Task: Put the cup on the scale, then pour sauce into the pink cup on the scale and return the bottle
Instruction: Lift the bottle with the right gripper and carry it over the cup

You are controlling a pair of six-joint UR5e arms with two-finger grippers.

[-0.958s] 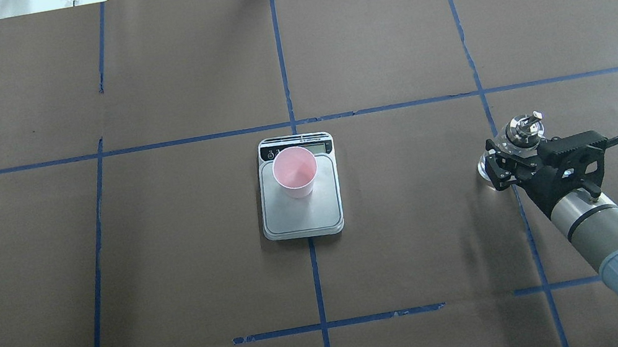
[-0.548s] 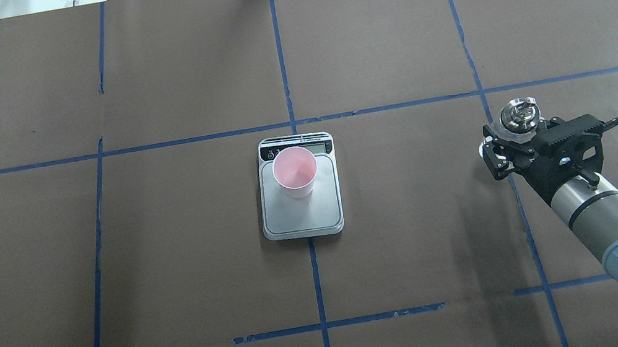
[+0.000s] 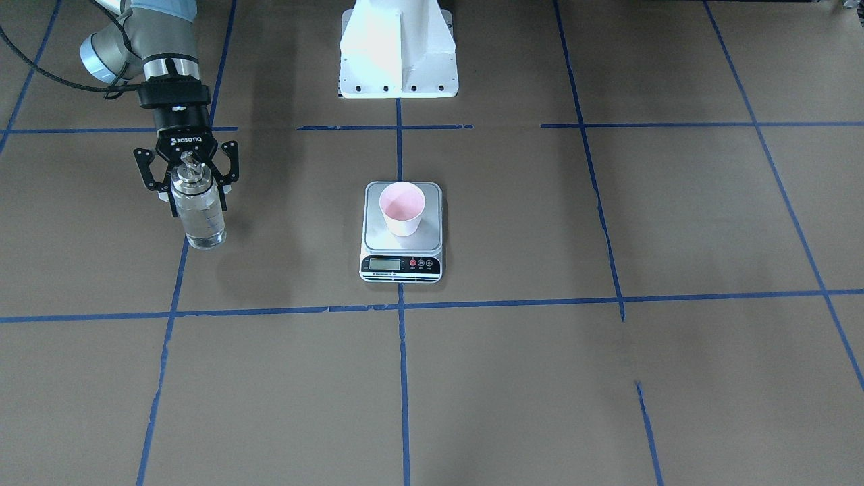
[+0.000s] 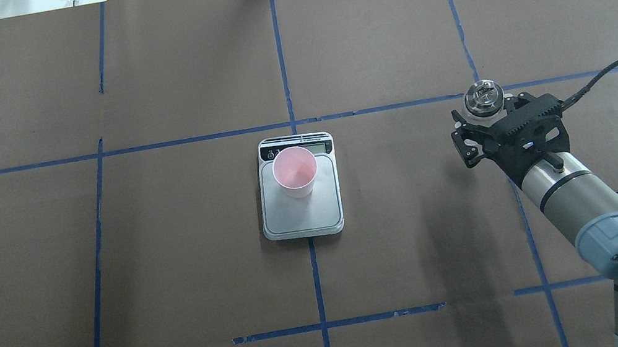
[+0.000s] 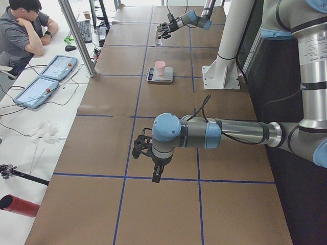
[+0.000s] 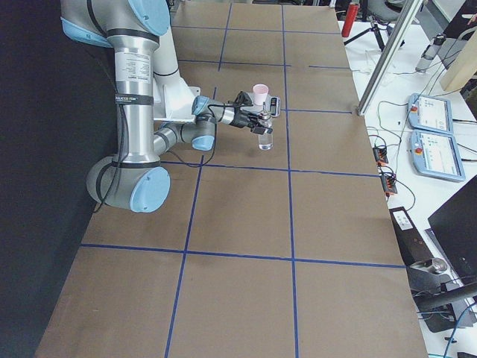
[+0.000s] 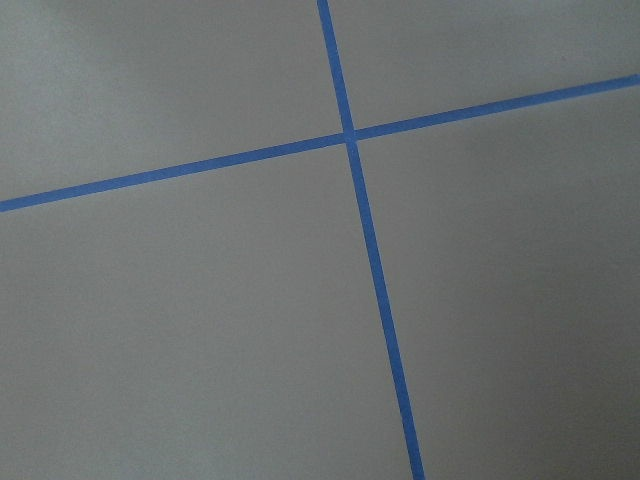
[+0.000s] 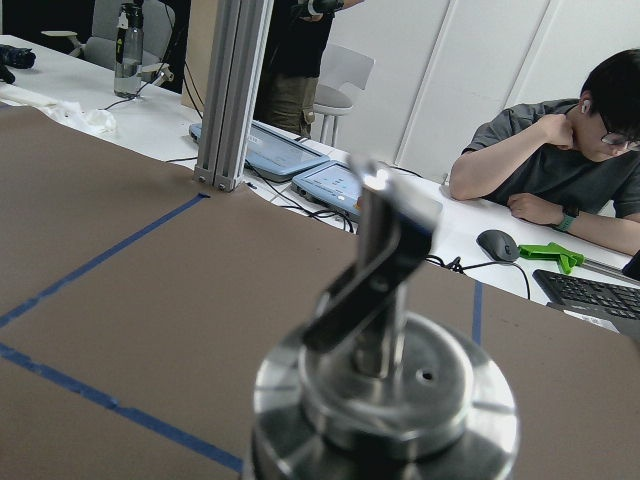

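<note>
The pale pink cup (image 4: 295, 171) stands upright on the far part of the scale (image 4: 304, 218), whose display strip faces away from me. It also shows in the front view (image 3: 402, 208). My right gripper (image 3: 197, 199) is shut on the neck of the clear glass bottle (image 3: 201, 219), which is upright at the table's right, well apart from the scale. Clear liquid shows in the bottle. Its silver pourer cap (image 8: 385, 380) fills the right wrist view. I cannot tell whether the bottle's base touches the table. My left gripper (image 5: 144, 149) hovers over bare table; I cannot tell whether it is open.
Brown paper with blue tape lines covers the table. The white robot pedestal (image 3: 398, 47) stands at my edge of the table. An operator (image 5: 23, 25) sits past the far edge, with tablets (image 5: 43, 81) and cables there.
My right gripper has carried the bottle farther from me and slightly left, toward the blue tape line. The bottle went from tilted to upright. Cup and scale have not moved.
</note>
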